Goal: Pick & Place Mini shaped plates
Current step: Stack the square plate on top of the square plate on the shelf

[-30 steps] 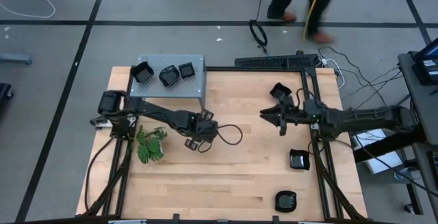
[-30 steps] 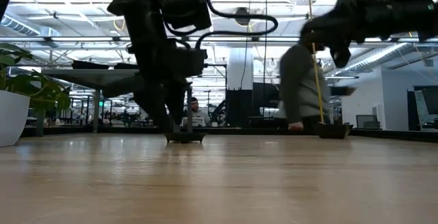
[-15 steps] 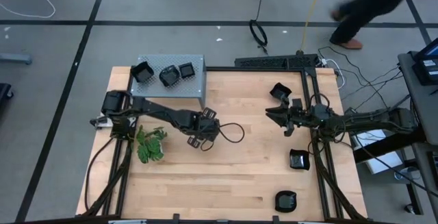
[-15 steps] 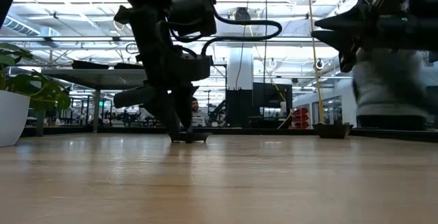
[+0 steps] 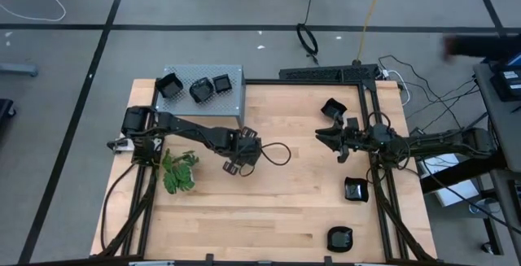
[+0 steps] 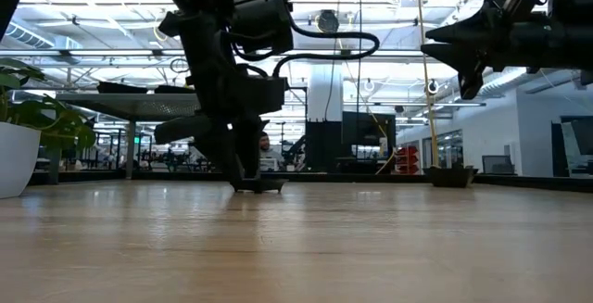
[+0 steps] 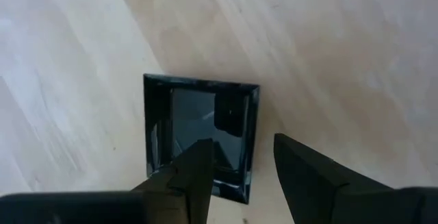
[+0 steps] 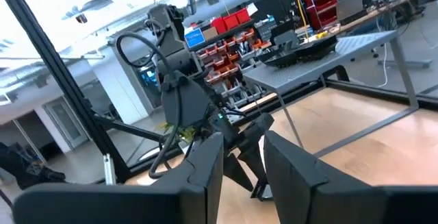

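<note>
A square glossy black mini plate (image 7: 191, 114) lies flat on the wood near the table's middle, and shows low in the low view (image 6: 266, 187). My left gripper (image 7: 239, 162) (image 5: 233, 167) is open right above it and points down. One finger is over the plate's hollow and the other is outside one side rim (image 7: 252, 142). My right gripper (image 5: 323, 138) (image 6: 435, 42) is open and empty, raised over the right half of the table. Other black plates lie at the right: one (image 5: 331, 107) far, one (image 5: 356, 189) mid, one (image 5: 339, 238) near. My left gripper stands astride one side rim (image 7: 252, 148) of the square plate from above, one finger (image 7: 198, 172) over the inside and one (image 7: 301, 176) over the wood. I cannot tell whether either finger touches the plate, which lies flat on the table.
Three black plates (image 5: 201, 91) sit on the grey perforated shelf (image 5: 236, 95) at the far left corner. A green plant (image 5: 179, 172) stands near the left arm's base, its white pot (image 6: 14, 155) in the low view. A cable loop (image 5: 277, 156) trails beside the left gripper.
My left gripper has barely moved above the square plate. My right gripper has drawn back a little toward the right edge. A person beyond the far edge has walked off to the right.
</note>
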{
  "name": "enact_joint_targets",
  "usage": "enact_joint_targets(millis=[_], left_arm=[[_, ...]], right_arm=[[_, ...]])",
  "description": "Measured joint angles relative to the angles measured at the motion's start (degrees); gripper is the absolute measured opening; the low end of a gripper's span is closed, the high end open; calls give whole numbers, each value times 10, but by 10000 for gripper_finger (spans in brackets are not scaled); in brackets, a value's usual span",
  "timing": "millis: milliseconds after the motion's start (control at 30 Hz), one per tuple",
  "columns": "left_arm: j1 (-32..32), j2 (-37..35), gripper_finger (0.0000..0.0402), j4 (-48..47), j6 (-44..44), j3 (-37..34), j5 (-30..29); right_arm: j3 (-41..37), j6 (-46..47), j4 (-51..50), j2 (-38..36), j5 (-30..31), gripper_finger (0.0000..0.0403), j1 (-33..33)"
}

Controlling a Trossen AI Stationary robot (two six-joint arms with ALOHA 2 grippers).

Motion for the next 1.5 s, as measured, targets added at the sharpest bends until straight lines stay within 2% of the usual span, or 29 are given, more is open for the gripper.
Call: enact_joint_targets(millis=[267, 367, 633, 767, 967, 1200, 1333, 1500], left_arm=[[8, 0, 150, 0, 0, 0, 0], [11, 11, 122, 1, -1, 0, 1], [6, 40, 15, -1, -10, 2, 2], [3, 22, 11, 0, -49, 0, 1], [-6, -61, 7, -5, -96, 1, -1], [-5, -210, 4, 4, -143, 2, -14], [6, -288, 16, 3, -186, 2, -90], [50, -353, 8, -4, -299, 2, -177]], right_arm=[[-1, 14, -1, 0, 0, 93, 0], [-1, 14, -1, 0, 0, 93, 0], [-1, 14, -2, 0, -2, 93, 0], [-1, 14, -2, 0, -2, 94, 0], [-1, 14, -2, 0, -2, 94, 0], [-1, 14, -1, 0, -2, 94, 0], [-1, 14, -1, 0, -2, 94, 0], [-1, 14, -2, 0, -2, 94, 0]])
